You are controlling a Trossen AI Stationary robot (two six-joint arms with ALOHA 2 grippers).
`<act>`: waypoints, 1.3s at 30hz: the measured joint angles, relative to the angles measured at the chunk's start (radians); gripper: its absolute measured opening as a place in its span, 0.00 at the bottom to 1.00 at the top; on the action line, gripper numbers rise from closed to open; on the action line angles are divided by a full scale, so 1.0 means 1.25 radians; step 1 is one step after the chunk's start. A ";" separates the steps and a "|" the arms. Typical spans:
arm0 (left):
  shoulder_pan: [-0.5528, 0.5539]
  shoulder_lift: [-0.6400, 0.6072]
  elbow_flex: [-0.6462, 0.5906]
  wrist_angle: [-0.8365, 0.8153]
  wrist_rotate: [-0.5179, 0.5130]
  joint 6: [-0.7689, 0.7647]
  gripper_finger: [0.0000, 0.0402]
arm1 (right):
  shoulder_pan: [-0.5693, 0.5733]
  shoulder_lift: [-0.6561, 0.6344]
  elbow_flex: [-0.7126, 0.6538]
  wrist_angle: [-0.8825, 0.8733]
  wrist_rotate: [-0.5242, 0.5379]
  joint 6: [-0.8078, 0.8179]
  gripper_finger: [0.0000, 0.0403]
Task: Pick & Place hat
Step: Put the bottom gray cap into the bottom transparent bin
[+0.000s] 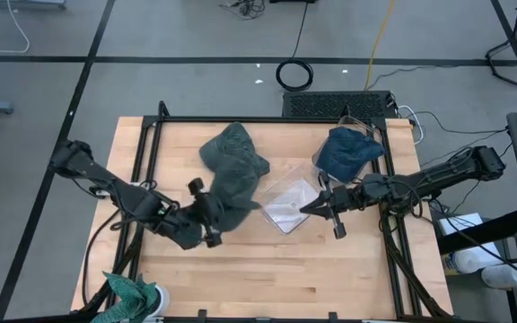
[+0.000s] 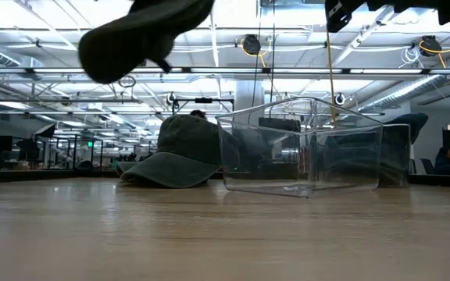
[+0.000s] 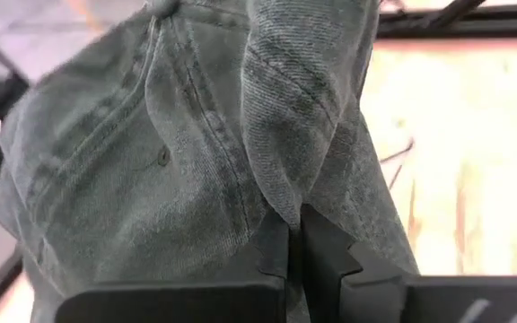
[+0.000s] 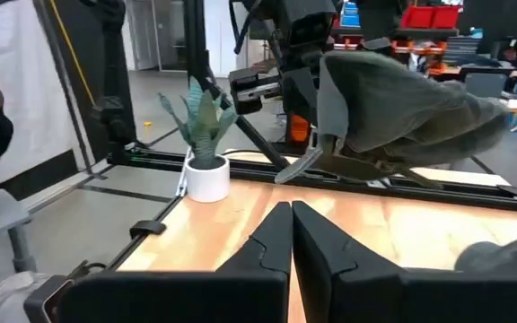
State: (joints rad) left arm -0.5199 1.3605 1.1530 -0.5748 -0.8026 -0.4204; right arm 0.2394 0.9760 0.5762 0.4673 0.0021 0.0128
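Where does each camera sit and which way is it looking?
High: above, straight down on table, both arms, left pincer gripping a lifted green cap.
Low: table level, across to clear box; second cap rests behind.
Left wrist: along its fingers into cap.
Right wrist: past shut right pincer toward plant.
Shared: lifted cap.

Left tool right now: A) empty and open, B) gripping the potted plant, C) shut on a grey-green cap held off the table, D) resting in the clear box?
C: the left tool is pinched shut on the grey-green cap, which hangs above the table in the low view.
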 joint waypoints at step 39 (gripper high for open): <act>-0.018 0.084 0.000 0.164 0.164 0.390 0.02 | 0.185 0.290 0.110 0.341 0.494 -0.333 0.49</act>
State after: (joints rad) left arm -0.5425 1.4658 1.1526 -0.3693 -0.5970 0.0671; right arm 0.4702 1.3384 0.7137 0.8932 0.6198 -0.4031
